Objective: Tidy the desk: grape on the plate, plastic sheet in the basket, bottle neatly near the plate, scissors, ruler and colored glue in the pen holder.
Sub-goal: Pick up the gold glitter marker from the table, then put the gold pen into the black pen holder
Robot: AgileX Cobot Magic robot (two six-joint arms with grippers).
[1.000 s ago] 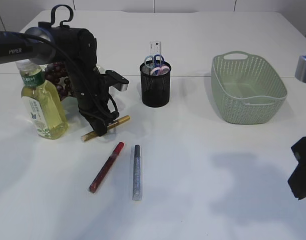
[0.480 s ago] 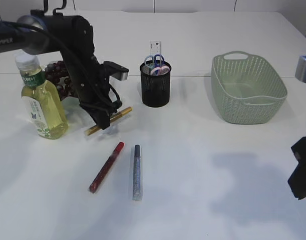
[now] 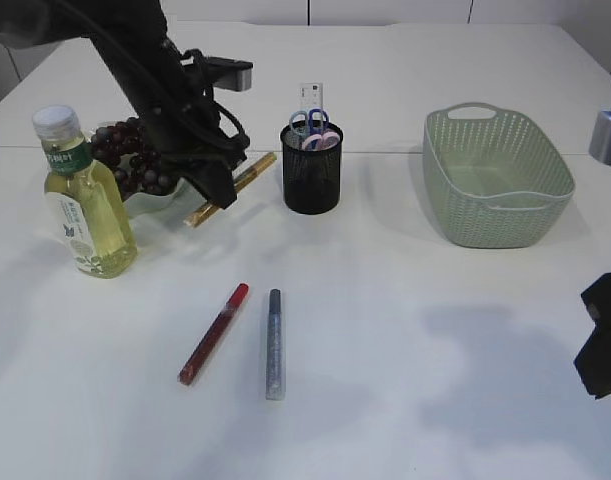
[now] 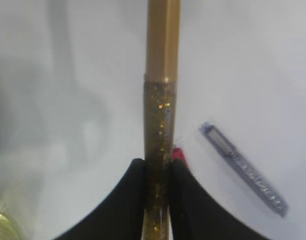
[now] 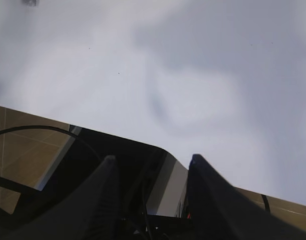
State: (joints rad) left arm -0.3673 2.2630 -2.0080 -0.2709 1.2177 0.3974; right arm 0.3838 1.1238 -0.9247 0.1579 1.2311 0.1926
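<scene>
White desk [image 3: 405,330]: we've lifted the gold glue [image 3: 247,176] in left gripper [image 3: 221,197], fingers clamped on it, now beside pen holder [image 3: 310,170].

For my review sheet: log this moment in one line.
left gripper: holds gold glue | right gripper: open, idle | red glue, silver glue: on table

Glittery gold glue stick [image 4: 160,150] at frame centre: clear plastic barrel, smooth matt gold cap. Red glue stick [image 3: 213,333] and silver glue stick [image 3: 274,343] lower left, speckled with glitter. Black mesh pen holder [image 3: 310,175], metal by the look. Pale green woven-pattern plastic basket [image 3: 495,180] at right. Clear glossy plastic bottle [image 3: 83,200] at left. Smooth matt white table [image 3: 435,350].
</scene>
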